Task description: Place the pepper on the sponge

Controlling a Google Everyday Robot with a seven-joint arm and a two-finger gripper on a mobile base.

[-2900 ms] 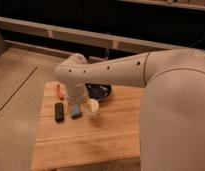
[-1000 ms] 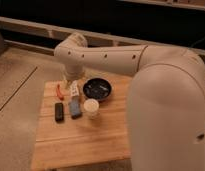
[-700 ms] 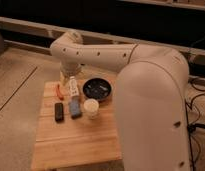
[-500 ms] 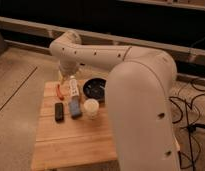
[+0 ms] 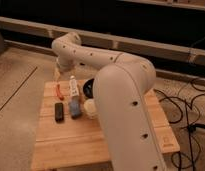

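A wooden worktop (image 5: 111,145) stands on a speckled floor (image 5: 16,85), and the robot's thick white arm (image 5: 121,95) sweeps across it from the near right, bends at the far left and drops toward the board. The pincer (image 5: 57,75) hangs at the end of that drop, over the far left corner of the worktop, just behind the pepper. It is partly spread and holds nothing.

The pepper (image 5: 59,91) is a slim red shape lying flat on the left part of the worktop, its length running roughly from back to front. The sponge (image 5: 75,108), blue, lies nearer the front and a little to the right, apart from the pepper. So the pepper is on the wood, not on the sponge.

A black bar (image 5: 59,111) lies just left of the sponge. A white bottle (image 5: 73,86) stands behind the sponge, beside the pepper. A pale cup (image 5: 89,108) sits right of the sponge, and a dark bowl (image 5: 89,88) behind it is partly covered by the arm. Dark cables (image 5: 188,100) trail over the floor at the right.
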